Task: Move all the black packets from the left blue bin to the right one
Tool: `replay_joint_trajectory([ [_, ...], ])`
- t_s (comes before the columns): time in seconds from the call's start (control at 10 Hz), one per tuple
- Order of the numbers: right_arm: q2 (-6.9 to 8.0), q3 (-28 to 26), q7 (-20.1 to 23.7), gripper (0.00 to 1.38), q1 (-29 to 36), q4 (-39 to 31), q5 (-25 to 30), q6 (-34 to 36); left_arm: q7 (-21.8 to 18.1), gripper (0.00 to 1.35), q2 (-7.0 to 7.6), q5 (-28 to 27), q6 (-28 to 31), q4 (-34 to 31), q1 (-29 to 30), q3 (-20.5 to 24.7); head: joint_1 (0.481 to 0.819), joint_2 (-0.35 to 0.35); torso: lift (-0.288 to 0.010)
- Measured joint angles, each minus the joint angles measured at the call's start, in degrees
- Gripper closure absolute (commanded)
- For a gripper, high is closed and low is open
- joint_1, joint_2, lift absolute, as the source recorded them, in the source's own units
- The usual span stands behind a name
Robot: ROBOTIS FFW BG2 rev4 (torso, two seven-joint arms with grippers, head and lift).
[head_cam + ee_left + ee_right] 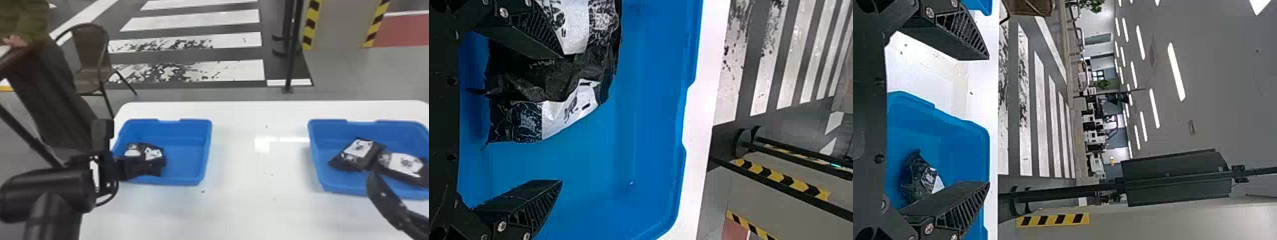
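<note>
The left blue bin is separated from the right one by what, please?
White tabletop with small dark specks and a bright reflection lies between the left bin and the right bin, in the head view.

white table [236,207] | on it: left blue bin [188,131], right blue bin [328,131] (dark specks [266,126] between)

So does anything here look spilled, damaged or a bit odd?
Nothing looks spilled. The black packets in the left blue bin are crumpled and bunched to one side, which seems ordinary for soft bags. A few dark specks dot the white table, and the floor stripes beyond look patchy, perhaps worn.
</note>
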Motion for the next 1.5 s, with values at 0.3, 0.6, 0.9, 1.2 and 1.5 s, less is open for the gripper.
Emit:
replay_joint_trajectory([
  [0.3,-0.01,0.41,0.08,0.13,-0.42,0.89,-1.11,0.4,-0.47,0.82,1.05,1.72,-0.23,7.77,-3.93,-3.65,0.695,0.118,-0.14],
  [0.6,-0.03,0.43,0.08,0.13,-0.44,1.53,-2.2,0.75,-1.41,1.23,1.1,2.61,-5.25,7.98,-3.4,-3.57,0.695,0.11,-0.14],
  [0.9,-0.01,0.43,0.18,0.13,-0.53,1.59,-2.84,0.95,-2.43,1.21,1.09,3.51,-8.26,4.55,-1.09,-2.54,0.695,0.111,-0.14],
  [1.2,-0.04,0.43,2.87,0.13,-2.2,1.03,-5.45,3.4,-4.77,1.21,1.09,7.09,-9.04,-9.41,5.04,-1.41,0.695,0.1,-0.14],
  [1.5,-1.89,2.64,7.69,0.13,-9.55,2.97,-14.16,15.09,-7.08,1.21,1.39,15.94,-14.89,-14.1,8.38,-6.96,0.695,0.044,-0.14],
])
